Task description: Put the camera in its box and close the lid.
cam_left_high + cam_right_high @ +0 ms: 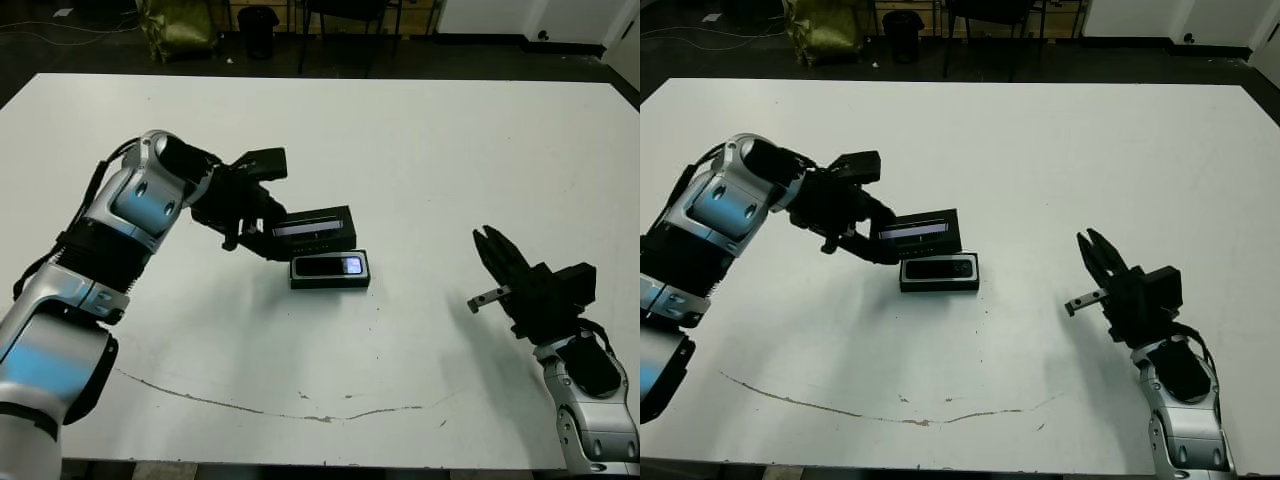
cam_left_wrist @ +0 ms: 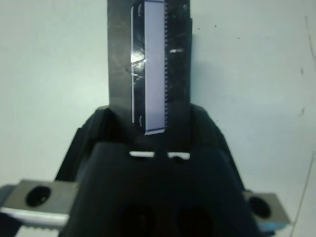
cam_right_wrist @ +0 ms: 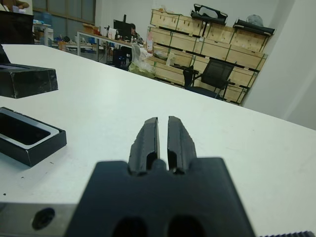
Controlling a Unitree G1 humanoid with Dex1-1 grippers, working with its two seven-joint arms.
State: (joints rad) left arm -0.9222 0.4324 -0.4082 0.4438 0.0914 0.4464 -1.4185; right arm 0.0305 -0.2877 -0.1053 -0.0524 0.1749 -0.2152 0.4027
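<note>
The box point(image 1: 330, 284), a shallow black tray with a pale inner rim, lies at the table's middle. The camera point(image 1: 322, 266) rests inside it as a dark bar with a glossy bluish patch at one end. My left gripper point(image 1: 262, 236) is shut on the lid point(image 1: 315, 227), a flat black piece with a pale strip. It holds the lid slightly tilted, just behind the box and off the table. In the left wrist view the lid point(image 2: 150, 59) stands between the fingers. My right gripper point(image 1: 487, 236) hovers to the right of the box with its fingers together and nothing in them.
A thin brown line point(image 1: 300, 415) marks the table near its front edge. Beyond the far edge are a dark floor, chair legs point(image 1: 340, 30) and a yellowish bag point(image 1: 180, 25). Bare white tabletop separates the box from my right gripper.
</note>
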